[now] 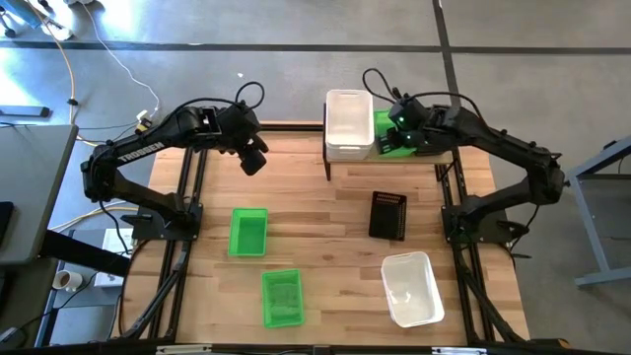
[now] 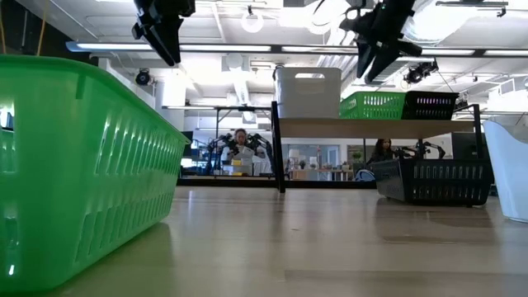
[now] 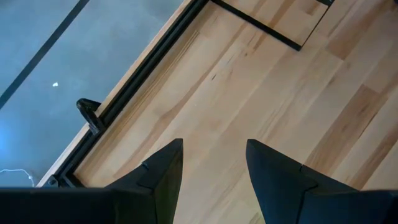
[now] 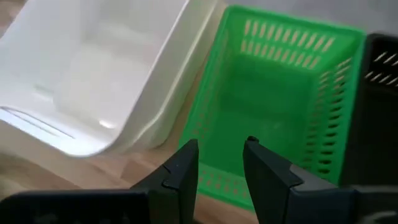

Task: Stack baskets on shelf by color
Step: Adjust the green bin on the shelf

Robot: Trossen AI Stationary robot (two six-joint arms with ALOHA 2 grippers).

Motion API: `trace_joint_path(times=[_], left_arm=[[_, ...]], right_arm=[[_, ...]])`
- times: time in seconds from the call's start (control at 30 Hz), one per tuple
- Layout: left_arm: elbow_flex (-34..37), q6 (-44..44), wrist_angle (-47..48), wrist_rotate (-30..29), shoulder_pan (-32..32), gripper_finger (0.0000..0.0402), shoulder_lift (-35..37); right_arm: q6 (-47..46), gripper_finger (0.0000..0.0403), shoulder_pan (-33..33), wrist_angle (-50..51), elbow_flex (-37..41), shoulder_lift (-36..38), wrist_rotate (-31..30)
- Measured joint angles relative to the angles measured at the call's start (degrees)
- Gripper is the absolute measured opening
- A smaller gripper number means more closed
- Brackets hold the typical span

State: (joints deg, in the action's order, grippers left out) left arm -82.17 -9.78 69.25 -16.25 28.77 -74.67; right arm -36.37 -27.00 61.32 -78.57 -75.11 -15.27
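Below my right gripper, jaws apart and empty, the shelf carries white, green and black baskets; two green, one black, one white wait on the table, left gripper open.

Three baskets side by side on the shelf, four more baskets on the table before it.

Grey floor, ceiling strip lights
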Motion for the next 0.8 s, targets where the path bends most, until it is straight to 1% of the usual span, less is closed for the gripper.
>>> trace_joint_path(times=[0.27,0.43,0.57,0.8], left_arm=[[0.00,2.23,0.26,0.00,0.02,0.0168,0.00],[0.00,2.51,0.28,0.00,0.02,0.0168,0.00],[0.00,2.51,0.28,0.00,0.02,0.0168,0.00],[0.00,2.51,0.31,0.00,0.02,0.0168,0.00]], right_arm=[[-3.27,0.0112,0.04,5.93,1.16,-1.78,0.85],[-4.16,0.0112,0.04,5.93,1.16,-1.82,2.43],[-4.18,0.0112,0.44,4.88,1.16,-2.29,4.81],[-4.17,0.0112,1.86,4.31,1.19,-4.34,5.47]])
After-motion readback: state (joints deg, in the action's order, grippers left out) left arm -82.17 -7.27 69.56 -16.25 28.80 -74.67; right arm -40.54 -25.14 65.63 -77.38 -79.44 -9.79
